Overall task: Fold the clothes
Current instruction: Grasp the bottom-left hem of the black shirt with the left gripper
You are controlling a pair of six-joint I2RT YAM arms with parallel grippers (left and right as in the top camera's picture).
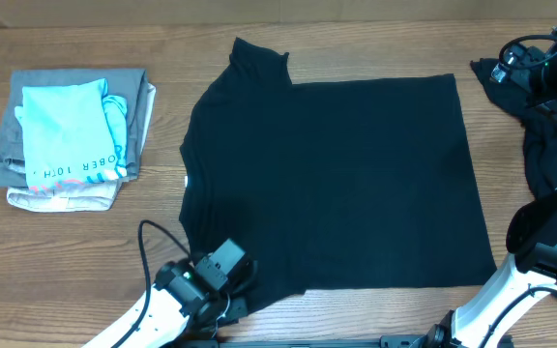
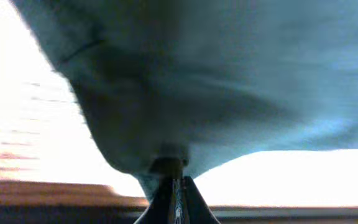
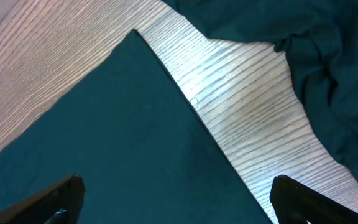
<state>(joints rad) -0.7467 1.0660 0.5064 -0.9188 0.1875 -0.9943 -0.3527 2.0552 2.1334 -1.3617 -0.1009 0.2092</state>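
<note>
A wooden surface [image 1: 356, 39] carries everything. The black shirt [image 1: 337, 174] lies spread flat at its middle, collar toward the far edge and hem to the right, with one sleeve at the near left corner. That corner is where the left tool [image 2: 171, 171] sits. Its wrist view shows the fingers pinched together on a tuck of cloth, and the fabric rises and drapes over the lens, so it looks clenched on the shirt's edge. The right tool [image 3: 179, 208] hangs over the shirt's right border with its fingers spread wide and nothing between them, bare wood just beyond the edge. Past that strip lies a second black heap [image 1: 549, 145], crumpled and unfolded. A stack [image 1: 66, 135] of folded clothes sits well apart at the far left. The first fold seems to be starting. Next, the right tool likely needs to drop and pinch the hem side, so both tools can carry one edge across together without dragging the cloth.
</note>
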